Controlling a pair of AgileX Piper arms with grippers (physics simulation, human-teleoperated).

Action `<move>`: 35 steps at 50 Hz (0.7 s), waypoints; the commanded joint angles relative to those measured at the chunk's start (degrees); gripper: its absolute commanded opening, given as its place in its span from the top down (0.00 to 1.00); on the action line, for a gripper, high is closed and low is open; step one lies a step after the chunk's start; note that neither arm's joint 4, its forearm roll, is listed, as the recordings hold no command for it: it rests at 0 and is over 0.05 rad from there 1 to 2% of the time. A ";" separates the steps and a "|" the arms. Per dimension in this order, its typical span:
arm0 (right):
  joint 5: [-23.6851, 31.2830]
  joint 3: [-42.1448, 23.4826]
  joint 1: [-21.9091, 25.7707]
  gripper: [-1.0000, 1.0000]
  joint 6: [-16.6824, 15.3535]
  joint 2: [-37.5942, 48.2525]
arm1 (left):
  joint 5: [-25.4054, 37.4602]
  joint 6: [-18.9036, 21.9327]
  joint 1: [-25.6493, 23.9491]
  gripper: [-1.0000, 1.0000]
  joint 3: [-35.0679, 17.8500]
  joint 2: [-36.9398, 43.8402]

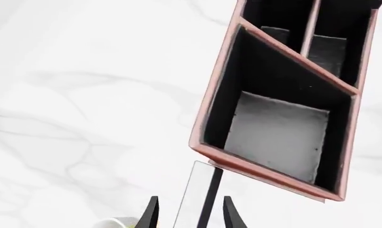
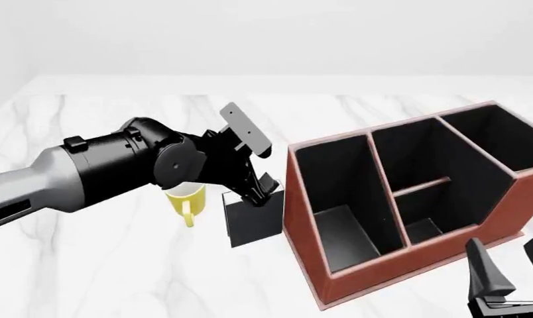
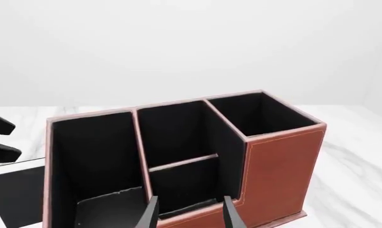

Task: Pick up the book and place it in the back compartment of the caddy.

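Note:
The black book [image 2: 253,224] with white page edges stands upright on the table, just left of the reddish-brown caddy [image 2: 372,281]. My left gripper [image 2: 259,189] is open and straddles the book's top. In the left wrist view the book [image 1: 200,194] lies between the fingers [image 1: 151,213] with a gap on each side, and the caddy [image 1: 267,173] lies just beyond. My right gripper [image 2: 510,265] is open and empty near the caddy's front right corner. In the right wrist view the gripper [image 3: 191,213] faces the caddy [image 3: 280,166], with the book [image 3: 14,190] beside it.
A yellow mug [image 2: 185,197] stands on the white marble table [image 2: 116,278] just left of the book, under my left arm. The caddy has several black-lined compartments, the rear one [image 2: 496,132] at its far right end.

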 commanded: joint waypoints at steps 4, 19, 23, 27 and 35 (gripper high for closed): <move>-0.16 0.00 0.07 0.00 0.07 0.19 | -2.31 -0.28 -0.09 0.00 1.33 1.90; 0.19 0.00 0.18 0.00 0.13 -0.15 | -4.70 0.16 0.38 0.00 3.27 3.84; 0.32 0.00 0.19 0.00 0.12 -0.29 | -5.32 0.10 0.14 0.00 3.61 4.02; 0.25 0.00 0.20 0.00 0.12 -0.22 | -6.24 0.66 0.22 0.00 4.12 4.46; 0.19 0.00 0.24 0.00 0.20 -0.17 | -7.63 -0.64 -0.51 0.00 5.18 6.06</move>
